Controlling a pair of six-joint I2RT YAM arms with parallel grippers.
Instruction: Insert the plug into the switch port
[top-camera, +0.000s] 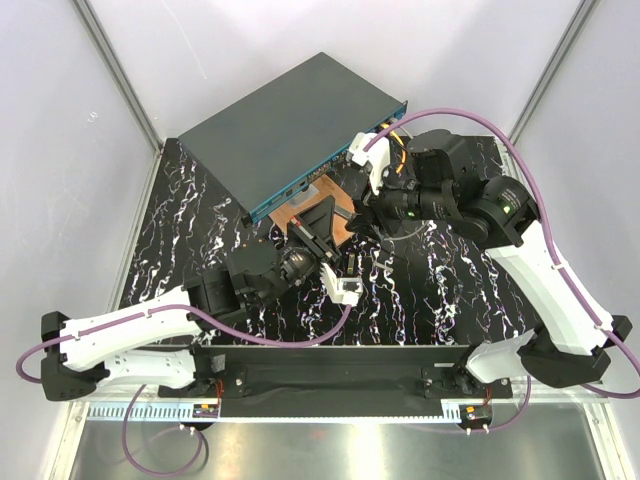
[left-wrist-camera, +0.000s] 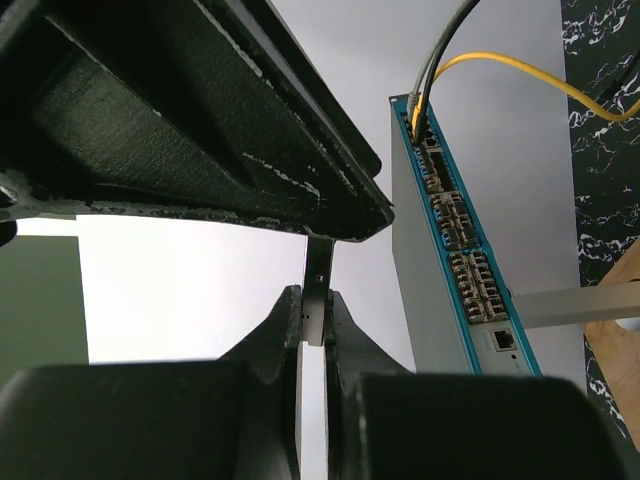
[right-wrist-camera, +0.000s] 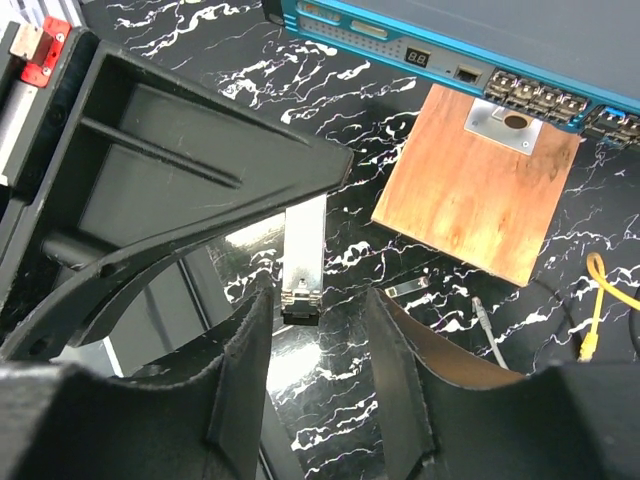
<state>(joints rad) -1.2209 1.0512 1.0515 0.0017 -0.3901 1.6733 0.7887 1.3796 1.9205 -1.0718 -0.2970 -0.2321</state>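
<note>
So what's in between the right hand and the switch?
The brown wooden board. In the right wrist view it lies flat on the marbled table, between the right hand and the switch with its blue socket face.

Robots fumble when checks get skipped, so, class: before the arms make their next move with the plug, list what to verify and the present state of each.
1. Left gripper clamps the plug: ok, fingers press both its sides.
2. Plug's end lies between the fingers of the right gripper: ok.
3. Right gripper closed on the plug: not ok, gaps show on both sides.
4. Switch has uncabled sockets: ok; the yellow cable and others sit at one end.
5. Plug lined up at a socket: not ok, it hangs over the table, apart from the switch, near the brown board.
6. Plug turned the right way for a socket: cannot tell.
</note>
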